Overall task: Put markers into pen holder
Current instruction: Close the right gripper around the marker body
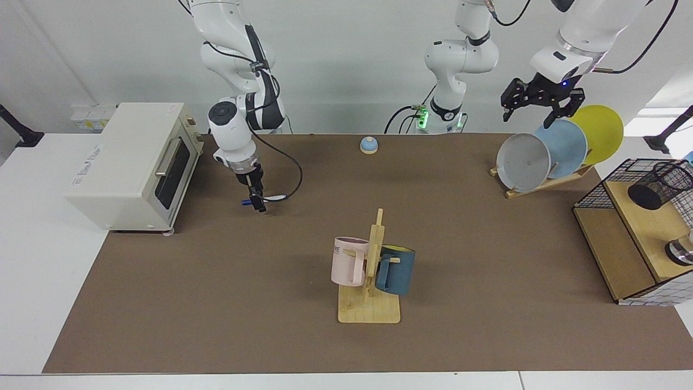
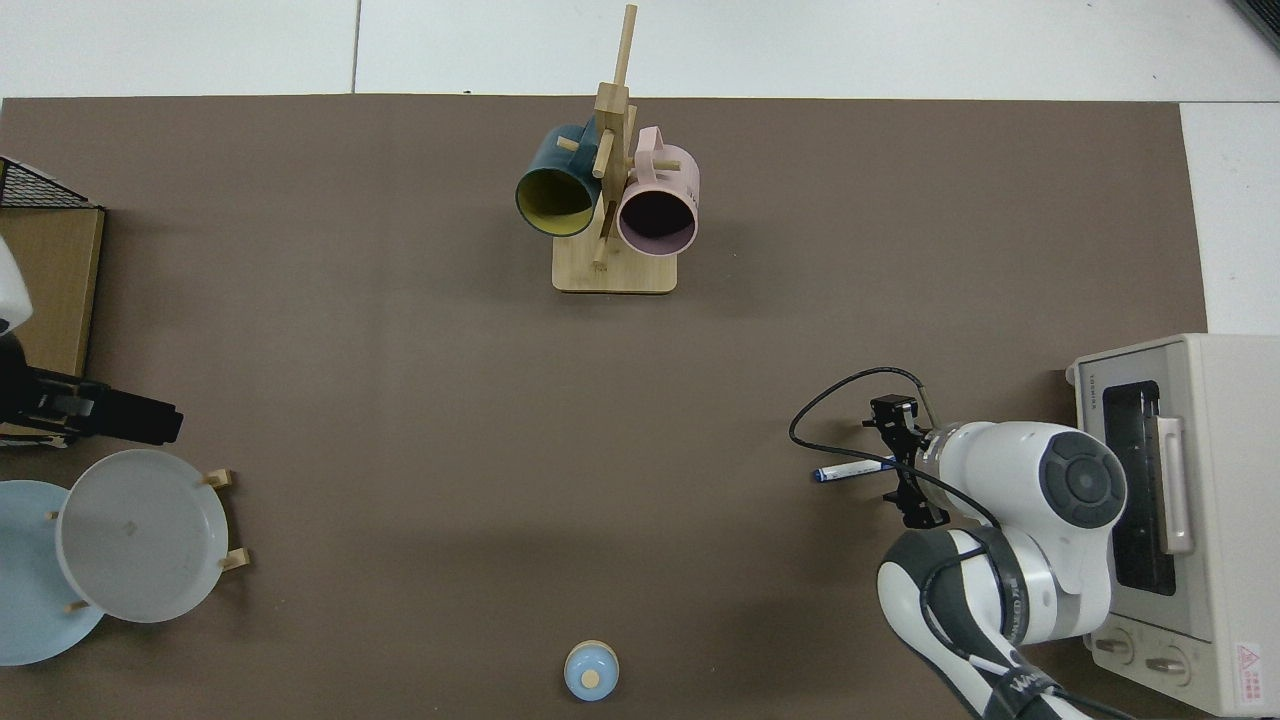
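Right gripper is open, lowering to the marker (light, stiff, slippery); left gripper waits, spread open.

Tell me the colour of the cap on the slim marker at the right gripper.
Dark blue cap on the slim white marker, clearest in the top view.

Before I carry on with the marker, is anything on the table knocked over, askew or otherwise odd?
No: the pen holder stands upright on the wooden shelf, mouth facing up. The right gripper is open just above the marker; the left gripper waits open over the plates.
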